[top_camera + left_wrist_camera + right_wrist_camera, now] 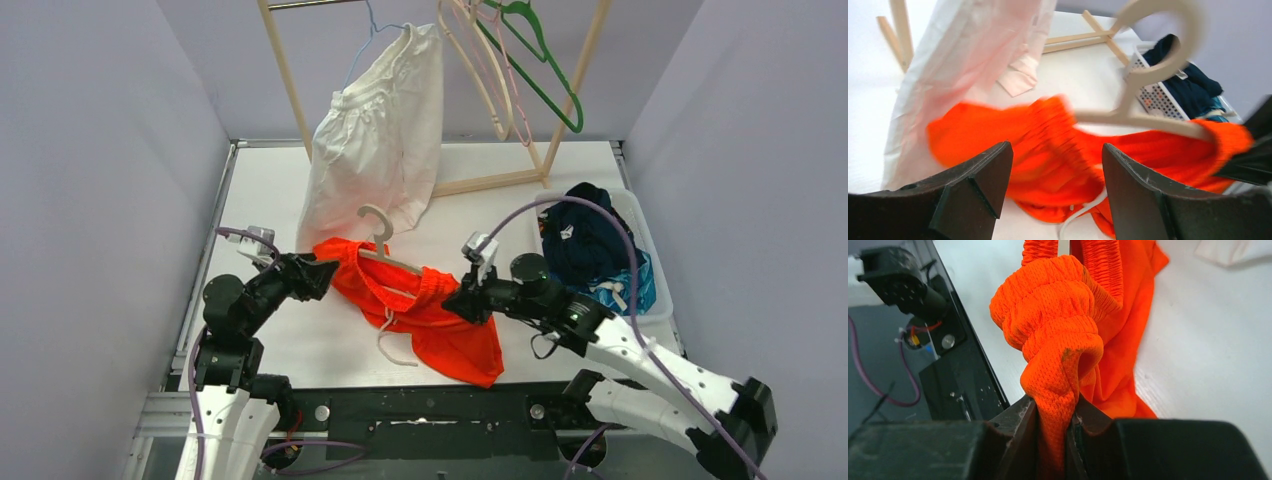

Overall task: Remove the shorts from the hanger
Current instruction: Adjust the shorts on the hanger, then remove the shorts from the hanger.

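Nearest you, the right claw (pixel 1053 415) is clamped on a bunched fold of waistband at the right end of the orange shorts (pixel 430 320). The left claw (pixel 1057 165) stands at their left end with its jaws apart, and I see nothing held between them. The shorts hang crumpled over the counter (pixel 270 190) from the right claw with the beige hanger (pixel 385 240) across their upper edge. Its arm runs into the waistband, so I judge the pair is not yet off it. A white drawstring (pixel 385 340) trails from the front of the shorts.

Risks, as I judge them:
- If you pull with the right claw alone, nothing restrains the hanger. It will likely travel with the shorts and not slip out.
- The elastic is gathered tight at the right claw. It may snag on the hanger's end, or the thin fold may slide out of the grip under load.
- If you close the left claw where it stands, it may take cloth and hanger together and lock the two.
- The drawstring could loop round the hanger arm.

Beyond the orange shorts, the white shorts (pixel 375 150) hang from the wooden rack (pixel 285 70), their hem just behind the hanger's hook. A swinging hook could catch them. To the right of the orange shorts, the basket (pixel 622 197) holds dark blue shorts (pixel 585 240), apart from the orange pair.
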### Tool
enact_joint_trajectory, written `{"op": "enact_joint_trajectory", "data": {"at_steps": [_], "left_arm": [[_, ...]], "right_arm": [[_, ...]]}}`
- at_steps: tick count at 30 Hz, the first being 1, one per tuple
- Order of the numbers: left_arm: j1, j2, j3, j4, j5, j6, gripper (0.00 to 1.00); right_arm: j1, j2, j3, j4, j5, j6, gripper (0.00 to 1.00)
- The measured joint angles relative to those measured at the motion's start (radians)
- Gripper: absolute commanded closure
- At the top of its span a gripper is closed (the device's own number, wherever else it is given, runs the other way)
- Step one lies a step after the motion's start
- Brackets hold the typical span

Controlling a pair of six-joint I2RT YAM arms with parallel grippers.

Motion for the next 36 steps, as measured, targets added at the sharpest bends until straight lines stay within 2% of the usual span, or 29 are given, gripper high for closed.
{"op": "enact_joint_trajectory", "data": {"at_steps": [5,9,23,31,34,36], "left_arm": [[-0.015,0.000,-0.008,0.060,0.091,-0.009,0.37],[-0.023,0.013,-0.033,0.108,0.135,-0.028,0.41],[-0.052,0.066,-0.087,0.166,0.134,-0.080,0.52],[-0.113,0.119,-0.087,0.158,0.035,-0.058,0.54],[-0.121,0.143,-0.087,0.146,-0.005,-0.048,0.62],[-0.127,0.159,-0.087,0.141,-0.024,-0.041,0.70]], "right_arm": [[0.008,0.253,0.004,0.045,-0.045,0.001,1.00],[0.029,0.339,0.043,0.052,-0.056,0.002,1.00],[0.079,0.344,0.099,0.089,-0.119,0.020,1.00],[0.102,0.346,0.114,0.088,-0.135,0.039,1.00],[0.112,0.354,0.133,0.088,-0.137,0.045,1.00],[0.116,0.359,0.144,0.088,-0.136,0.051,1.00]]}}
